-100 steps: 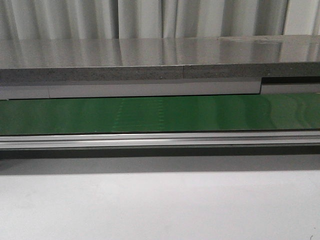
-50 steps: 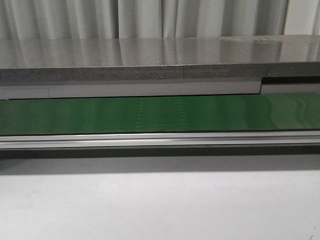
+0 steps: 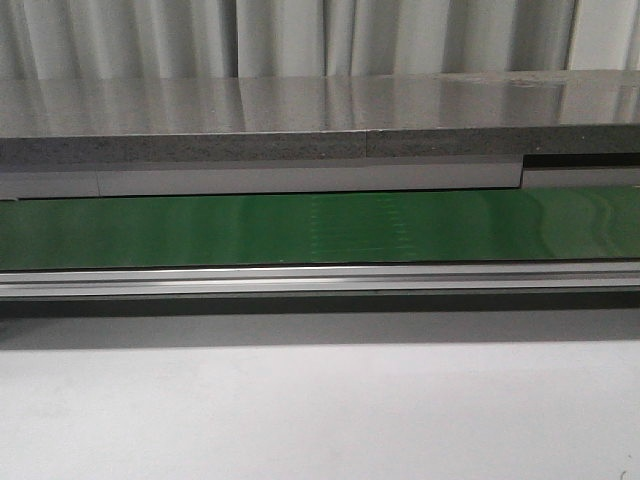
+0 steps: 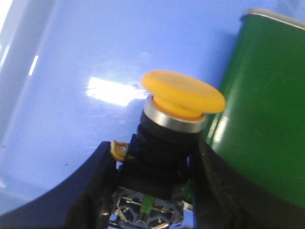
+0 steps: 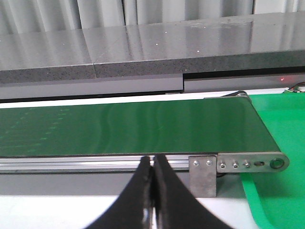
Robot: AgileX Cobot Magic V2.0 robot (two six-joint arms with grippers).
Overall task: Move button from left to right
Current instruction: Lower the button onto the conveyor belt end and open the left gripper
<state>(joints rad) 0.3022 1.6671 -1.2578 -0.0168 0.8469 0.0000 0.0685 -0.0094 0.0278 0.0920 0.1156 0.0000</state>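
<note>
Front view: a green conveyor belt (image 3: 320, 228) runs left to right across the frame, bordered on its near side by an aluminium rail (image 3: 320, 280). Beyond the belt sits a grey speckled counter (image 3: 300, 120) with a pale curtain (image 3: 300, 35) behind it. A plain white tabletop (image 3: 320, 410) fills the near part of the frame. Neither arm nor the button appears in this view.

Left wrist view: the left gripper (image 4: 155, 191) is clenched on the button (image 4: 174, 124). Its two black fingers (image 4: 90, 191) press against either side of the dark boxy body. The yellow-orange mushroom cap points away from the wrist, tilted, with a silver collar ring just under it. Small green and yellow details show at the base of the body, between the fingers. Behind the button is a glossy pale blue surface (image 4: 71, 71) with bright reflections; a green panel (image 4: 267, 95) with a light rim lies on one side. The button is held clear of the blue surface.

Right wrist view: the right gripper (image 5: 152, 191) has its black fingers (image 5: 136, 195) pressed together, nothing between them. It hangs near the belt's near rail. The belt's right end is visible with a metal end bracket (image 5: 238, 164); a green tray (image 5: 281, 133) lies just beyond that end, to the right.
</note>
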